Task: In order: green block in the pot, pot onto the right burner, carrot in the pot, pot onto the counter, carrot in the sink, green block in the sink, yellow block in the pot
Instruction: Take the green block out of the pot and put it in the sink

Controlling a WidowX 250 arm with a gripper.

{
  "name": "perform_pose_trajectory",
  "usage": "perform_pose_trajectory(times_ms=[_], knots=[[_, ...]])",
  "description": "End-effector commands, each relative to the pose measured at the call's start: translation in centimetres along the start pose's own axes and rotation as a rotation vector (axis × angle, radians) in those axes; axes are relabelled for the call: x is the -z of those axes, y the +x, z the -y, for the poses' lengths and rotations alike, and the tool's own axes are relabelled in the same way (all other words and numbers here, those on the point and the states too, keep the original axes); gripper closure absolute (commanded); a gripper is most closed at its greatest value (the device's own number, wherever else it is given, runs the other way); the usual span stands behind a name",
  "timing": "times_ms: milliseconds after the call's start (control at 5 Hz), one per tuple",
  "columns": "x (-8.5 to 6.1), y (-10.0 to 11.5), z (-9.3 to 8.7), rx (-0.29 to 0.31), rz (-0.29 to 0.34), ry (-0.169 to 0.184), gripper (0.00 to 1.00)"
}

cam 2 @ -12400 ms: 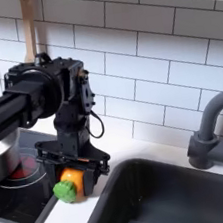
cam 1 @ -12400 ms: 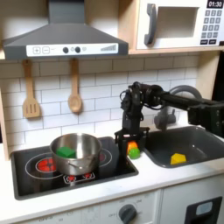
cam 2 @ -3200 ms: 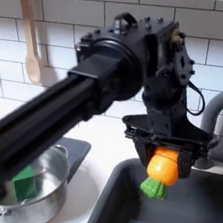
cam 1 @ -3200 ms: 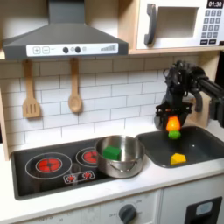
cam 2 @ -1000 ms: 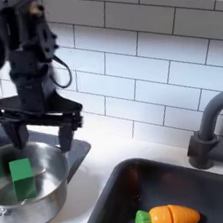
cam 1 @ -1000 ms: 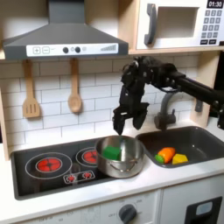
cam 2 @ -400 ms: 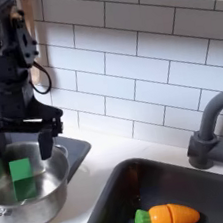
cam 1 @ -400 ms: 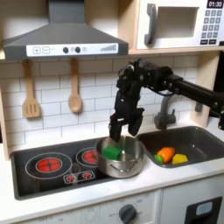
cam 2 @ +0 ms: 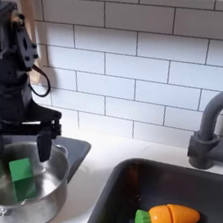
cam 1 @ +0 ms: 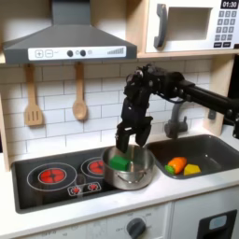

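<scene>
The steel pot [cam 1: 129, 173] [cam 2: 36, 201] stands at the cooktop's right edge, next to the off-white counter [cam 2: 104, 167]. Inside it lies the green block [cam 1: 119, 162] [cam 2: 23, 175]. My gripper [cam 1: 129, 143] [cam 2: 21, 149] hangs open just above the pot, its two fingers [cam 2: 44, 142] spread either side of the block and holding nothing. The orange carrot [cam 1: 175, 164] [cam 2: 166, 218] lies in the dark grey sink [cam 1: 207, 147] [cam 2: 199, 176], with the yellow block [cam 1: 191, 169] right beside it.
The black cooktop [cam 1: 47, 177] with red burners lies at the first exterior view's left. An arched faucet [cam 1: 177, 117] [cam 2: 210, 134] rises behind the sink. Wooden utensils [cam 1: 79, 93] hang on the tiled wall under the range hood. My arm reaches in from the first exterior view's right.
The carrot, held over the sink 3.2 s ago, now lies in it. Over the last second my open gripper has moved over the green block in the pot.
</scene>
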State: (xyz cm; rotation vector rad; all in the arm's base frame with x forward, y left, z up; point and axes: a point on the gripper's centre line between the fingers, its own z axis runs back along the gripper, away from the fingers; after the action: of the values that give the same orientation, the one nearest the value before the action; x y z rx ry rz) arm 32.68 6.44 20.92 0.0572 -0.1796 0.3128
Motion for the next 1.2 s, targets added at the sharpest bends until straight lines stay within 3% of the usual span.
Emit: perform_pose_trajectory(times_ms=[0,1000], knots=[[1.3,0.1,0.0,-0.049,-0.025,0.010,0.00],[4.1,0.9,-0.3,-0.119,-0.055,0.043,0.00]])
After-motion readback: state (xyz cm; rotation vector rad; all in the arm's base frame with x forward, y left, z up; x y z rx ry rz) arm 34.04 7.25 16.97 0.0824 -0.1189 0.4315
